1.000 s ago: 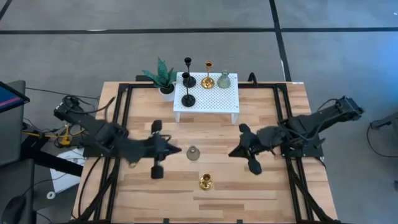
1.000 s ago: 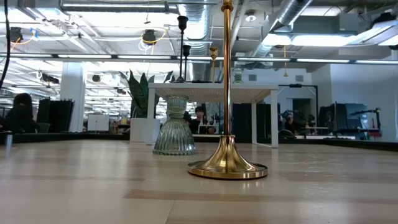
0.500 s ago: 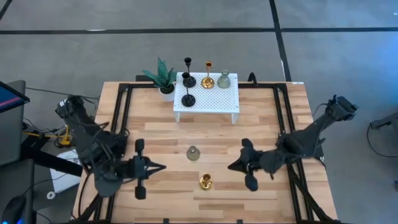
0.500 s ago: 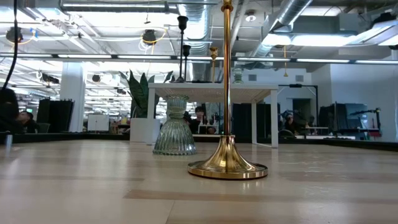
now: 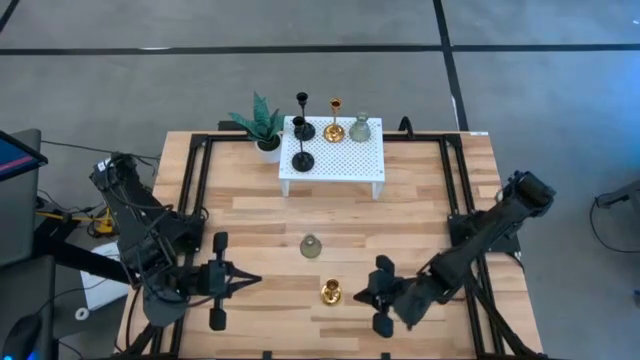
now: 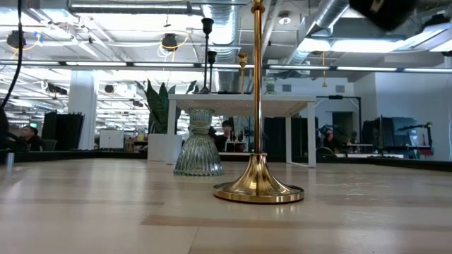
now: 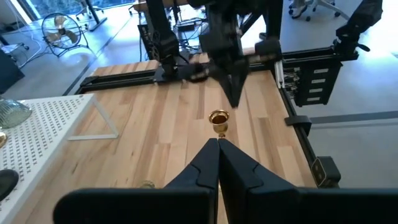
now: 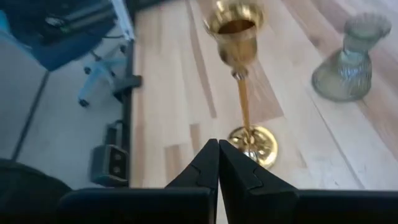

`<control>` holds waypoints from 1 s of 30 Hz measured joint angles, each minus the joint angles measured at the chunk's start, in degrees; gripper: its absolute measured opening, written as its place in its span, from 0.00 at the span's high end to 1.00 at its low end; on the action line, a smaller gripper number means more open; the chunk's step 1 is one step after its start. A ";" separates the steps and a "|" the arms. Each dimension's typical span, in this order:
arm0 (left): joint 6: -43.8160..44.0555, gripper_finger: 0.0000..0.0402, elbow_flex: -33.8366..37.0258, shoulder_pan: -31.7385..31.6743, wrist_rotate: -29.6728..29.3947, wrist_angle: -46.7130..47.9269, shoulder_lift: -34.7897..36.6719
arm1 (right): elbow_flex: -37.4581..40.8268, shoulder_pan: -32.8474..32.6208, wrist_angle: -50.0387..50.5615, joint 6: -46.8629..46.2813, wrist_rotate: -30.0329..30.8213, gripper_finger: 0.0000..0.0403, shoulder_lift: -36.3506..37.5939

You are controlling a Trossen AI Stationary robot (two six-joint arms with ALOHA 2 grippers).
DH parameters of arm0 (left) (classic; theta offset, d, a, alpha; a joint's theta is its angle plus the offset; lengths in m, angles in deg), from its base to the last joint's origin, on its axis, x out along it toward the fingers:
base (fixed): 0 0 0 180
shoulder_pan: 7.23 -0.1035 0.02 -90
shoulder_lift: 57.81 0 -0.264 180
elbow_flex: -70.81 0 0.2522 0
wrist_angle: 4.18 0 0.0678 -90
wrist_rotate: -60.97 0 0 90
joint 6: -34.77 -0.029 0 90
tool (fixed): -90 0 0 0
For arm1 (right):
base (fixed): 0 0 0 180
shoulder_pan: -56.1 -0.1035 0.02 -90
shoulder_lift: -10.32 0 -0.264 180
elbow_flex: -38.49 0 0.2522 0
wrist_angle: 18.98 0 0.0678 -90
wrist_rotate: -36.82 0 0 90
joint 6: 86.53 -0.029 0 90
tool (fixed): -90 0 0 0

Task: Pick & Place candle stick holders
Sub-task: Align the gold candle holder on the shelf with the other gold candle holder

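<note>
A shiny gold candle stick holder [image 5: 331, 292] stands upright on its round base on the table near the near edge. It also shows in the low view [image 6: 258, 187]. A grey-green glassy holder [image 5: 311, 246] stands behind it. My right gripper [image 5: 359, 293] is shut and empty just right of the gold holder, its tip well above the base [image 8: 252, 144]. My left gripper [image 5: 256, 283] is shut and empty left of the gold holder [image 7: 218, 119]. Two black holders [image 5: 302, 145], a gold one [image 5: 334, 130] and a glassy one [image 5: 360, 128] stand on the white platform [image 5: 345, 165].
A small green potted plant [image 5: 262, 125] stands at the platform's left far corner. Black frame rails [image 5: 195, 200] run along the table's left and right sides. Bare wood lies between the platform and the two loose holders.
My left gripper has drawn back from the glassy holder toward the table's near and left edges. My right gripper has gone toward the near edge and left, and now points at the gold holder. The holders have stayed where they were.
</note>
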 joint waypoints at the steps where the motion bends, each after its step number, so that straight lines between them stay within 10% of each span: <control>1: -0.02 0.99 0.00 0.00 0.00 -0.02 0.00 | 0.00 0.06 -0.52 -0.52 0.14 1.00 -1.14; 19: -0.09 0.99 0.00 0.00 1.75 -0.51 0.02 | 0.04 6.18 -8.48 -1.56 -4.30 0.97 -11.03; 30: -0.09 0.99 0.00 0.00 1.77 -0.57 0.02 | 0.02 8.09 -13.52 -0.66 -8.87 0.49 -12.58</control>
